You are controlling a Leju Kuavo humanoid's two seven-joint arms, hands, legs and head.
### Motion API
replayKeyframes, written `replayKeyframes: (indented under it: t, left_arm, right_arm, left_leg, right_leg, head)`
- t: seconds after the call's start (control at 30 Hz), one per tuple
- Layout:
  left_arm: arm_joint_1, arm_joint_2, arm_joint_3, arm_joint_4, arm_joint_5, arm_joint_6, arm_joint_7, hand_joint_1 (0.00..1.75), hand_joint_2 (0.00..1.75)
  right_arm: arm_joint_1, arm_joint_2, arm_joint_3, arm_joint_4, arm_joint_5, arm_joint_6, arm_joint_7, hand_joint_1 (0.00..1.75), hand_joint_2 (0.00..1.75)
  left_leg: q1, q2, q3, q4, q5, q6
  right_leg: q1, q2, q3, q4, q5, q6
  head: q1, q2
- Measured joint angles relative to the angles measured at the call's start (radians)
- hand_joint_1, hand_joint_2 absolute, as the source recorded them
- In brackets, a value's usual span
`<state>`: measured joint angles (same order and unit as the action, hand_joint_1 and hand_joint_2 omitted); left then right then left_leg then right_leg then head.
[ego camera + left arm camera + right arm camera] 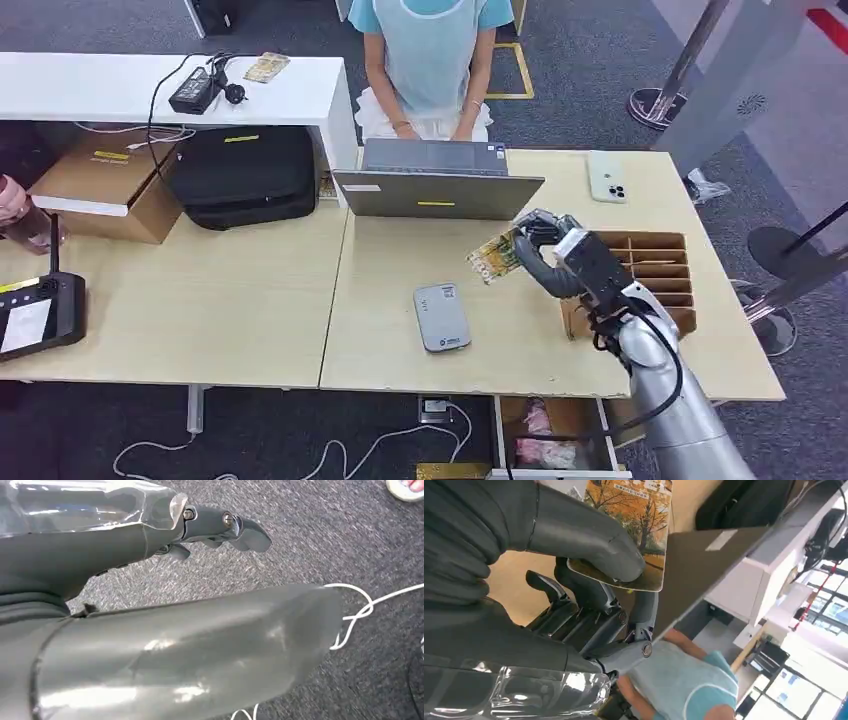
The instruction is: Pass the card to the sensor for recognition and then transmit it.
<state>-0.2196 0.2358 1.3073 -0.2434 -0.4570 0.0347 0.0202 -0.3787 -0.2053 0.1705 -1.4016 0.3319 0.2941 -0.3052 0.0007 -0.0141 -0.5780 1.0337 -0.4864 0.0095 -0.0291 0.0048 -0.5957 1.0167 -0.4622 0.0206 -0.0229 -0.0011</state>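
Note:
My right hand (548, 252) hovers above the right table and pinches a card (494, 257) printed with autumn trees. In the right wrist view the thumb presses the card (638, 515) from above while fingers (589, 592) back it underneath. The grey sensor (441, 316) lies flat on the table, to the left of and nearer than the held card. My left hand (220, 527) hangs over grey carpet, its fingers open with nothing in them.
An open laptop (438, 180) stands just behind the card, with a person (428, 60) seated at it. A wooden divided card box (655, 270) sits to the right of my hand. A white phone (607, 176) lies far right. A black device (35, 315) rests at the left edge.

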Motion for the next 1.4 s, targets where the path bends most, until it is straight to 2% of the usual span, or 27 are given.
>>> replayKeyframes:
  t: [0.17,0.57,0.93,1.4]
  left_arm:
    - [0.003,-0.001,0.0,-0.003,-0.016,-0.003,0.0,0.0,0.0]
    - [-0.034,-0.01,-0.025,-0.008,-0.039,0.023,0.027,0.0,0.0]
    - [-0.05,-0.013,-0.05,-0.008,-0.045,0.023,0.041,0.0,0.0]
    - [-0.073,-0.019,-0.083,-0.008,-0.056,0.028,0.059,0.0,0.0]
  right_arm:
    - [0.034,0.011,0.028,0.006,-0.001,-0.004,0.002,1.75,1.75]
    - [0.157,0.026,0.064,-0.016,0.048,-0.046,0.076,1.75,1.75]
    - [0.111,0.057,0.121,0.102,0.065,-0.069,0.099,1.75,1.75]
    - [0.085,0.089,0.131,0.184,0.055,-0.106,0.127,1.75,1.75]
  left_leg:
    - [0.0,0.0,0.0,0.0,0.0,0.0]
    - [0.0,0.001,0.0,0.0,0.0,0.0]
    - [0.0,0.001,0.0,0.0,0.0,0.0]
    - [0.0,0.001,0.0,0.0,0.0,0.0]
  right_leg:
    - [0.0,0.0,0.0,0.0,0.0,0.0]
    - [0.0,0.0,0.0,0.0,0.0,0.0]
    - [0.0,0.001,0.0,0.0,0.0,0.0]
    - [0.0,0.0,-0.001,0.0,0.0,0.0]
  head:
    - [0.0,0.0]
    - [0.0,0.0]
    - [0.0,0.0]
    - [0.0,0.0]
